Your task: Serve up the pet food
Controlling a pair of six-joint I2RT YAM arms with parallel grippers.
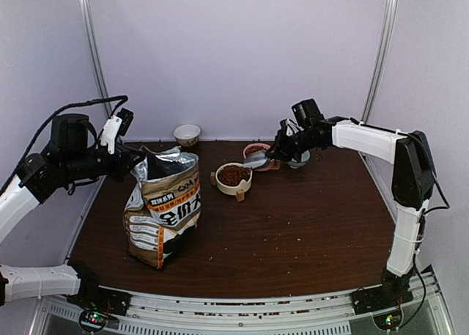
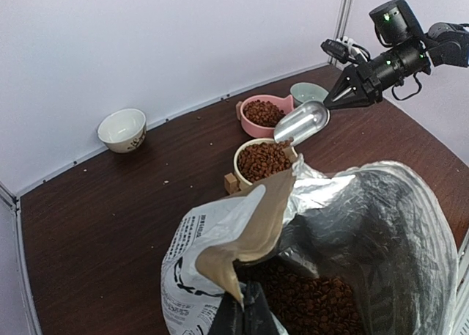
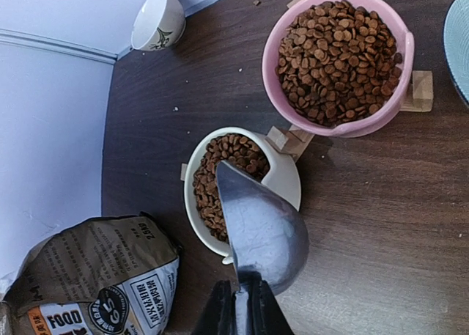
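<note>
Two bowls served: pet food (image 3: pixel 337 56) heaps the pink bowl (image 3: pixel 366 122), upper right, and fills the cream bowl (image 3: pixel 286 181) at centre. More sits in the bag (image 2: pixel 396 225).

- The right gripper (image 3: pixel 242 309) clamps the metal scoop (image 3: pixel 260 225) by its handle. The scoop is tipped over the cream bowl and looks empty.
- The left gripper (image 2: pixel 245 313) pinches the bag rim.
- The white bowl (image 3: pixel 157 20) and teal bowl (image 2: pixel 308 91) appear unfilled, so they are likely what remains.

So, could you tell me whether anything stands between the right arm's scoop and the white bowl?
Nothing visible does: the silver scoop in the right fingers hangs directly over the white bowl, whose kibble lies uncovered.
</note>
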